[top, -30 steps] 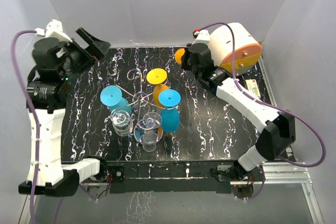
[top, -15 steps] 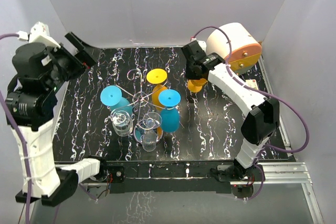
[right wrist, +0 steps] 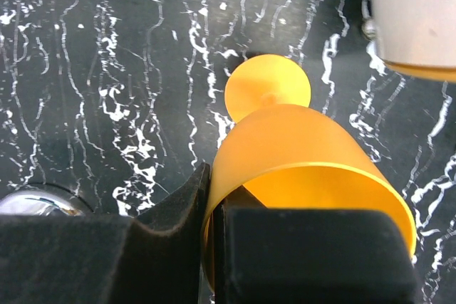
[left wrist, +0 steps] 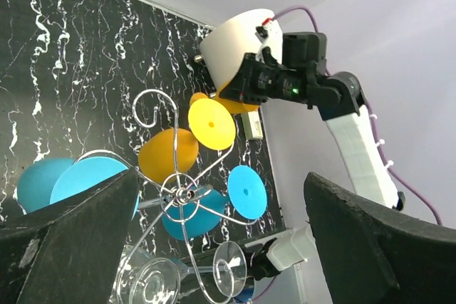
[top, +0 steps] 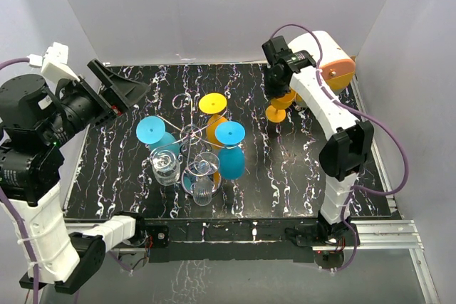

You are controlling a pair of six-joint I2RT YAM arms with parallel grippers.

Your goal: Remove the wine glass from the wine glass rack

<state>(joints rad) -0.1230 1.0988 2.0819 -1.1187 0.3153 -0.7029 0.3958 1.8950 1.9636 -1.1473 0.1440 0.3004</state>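
The wine glass rack (top: 191, 133) stands mid-table, a silver wire stand with scroll arms. Blue (top: 229, 133), yellow-footed orange (top: 212, 103) and clear (top: 203, 176) glasses hang on it. My right gripper (top: 283, 90) is shut on the rim of an orange wine glass (top: 280, 108), well right of the rack. In the right wrist view one finger is inside and one outside the bowl (right wrist: 285, 140), and the gripper (right wrist: 210, 183) holds it upright over the table. My left gripper (top: 117, 90) is open, empty and raised at the back left. In the left wrist view it (left wrist: 221, 247) looks down on the rack (left wrist: 178, 194).
A large white roll with an orange end (top: 324, 62) lies at the back right, close behind the right gripper, and shows in the right wrist view (right wrist: 420, 19). Grey walls enclose the black marbled table (top: 299, 169) on three sides.
My right gripper has carried the orange glass from the back middle rightwards toward the white roll. My left arm has drawn up and toward the front.
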